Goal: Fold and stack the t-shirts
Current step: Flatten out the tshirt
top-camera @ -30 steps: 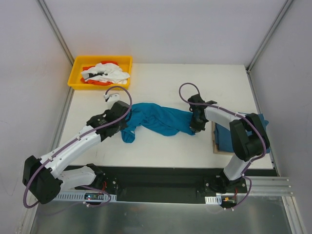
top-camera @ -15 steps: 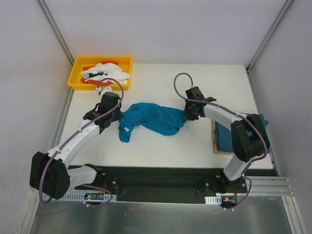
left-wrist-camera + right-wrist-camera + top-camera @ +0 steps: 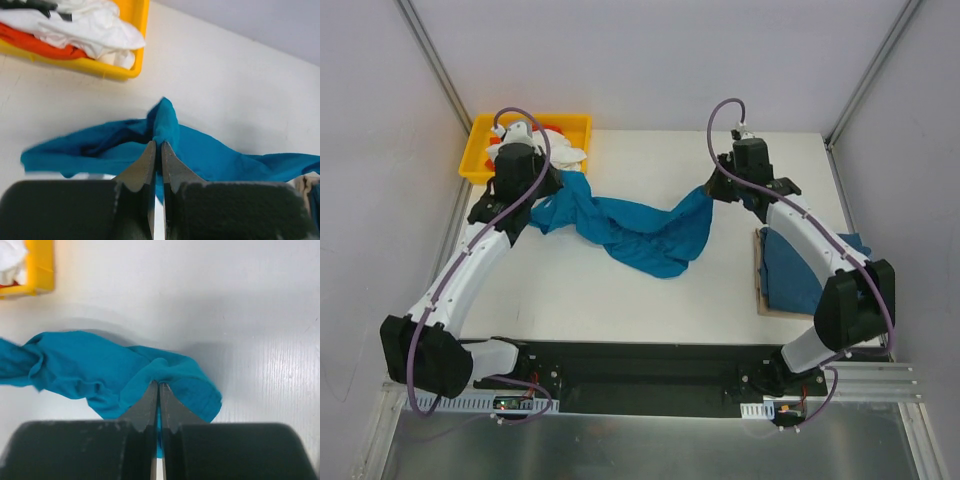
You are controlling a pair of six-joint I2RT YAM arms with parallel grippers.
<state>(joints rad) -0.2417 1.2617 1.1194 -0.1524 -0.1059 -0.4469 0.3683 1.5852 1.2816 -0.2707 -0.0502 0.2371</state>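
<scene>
A teal-blue t-shirt [image 3: 640,228] hangs stretched between my two grippers over the table's middle, sagging down in the centre. My left gripper [image 3: 552,186] is shut on its left end near the yellow bin; in the left wrist view the gripper [image 3: 156,145] pinches a fold of the shirt [image 3: 210,155]. My right gripper [image 3: 713,192] is shut on the right end; in the right wrist view the gripper [image 3: 158,385] pinches the bunched shirt [image 3: 100,370]. A second, dark blue t-shirt [image 3: 798,268] lies folded on a board at the right.
A yellow bin [image 3: 480,160] with white and orange cloths stands at the back left; it also shows in the left wrist view [image 3: 135,30]. The brown board [image 3: 760,290] lies under the folded shirt near the right edge. Grey walls enclose the white table [image 3: 640,300].
Both grippers have moved up and toward the back, apart from each other, lifting and stretching the shirt. The left gripper now sits by the yellow bin.
</scene>
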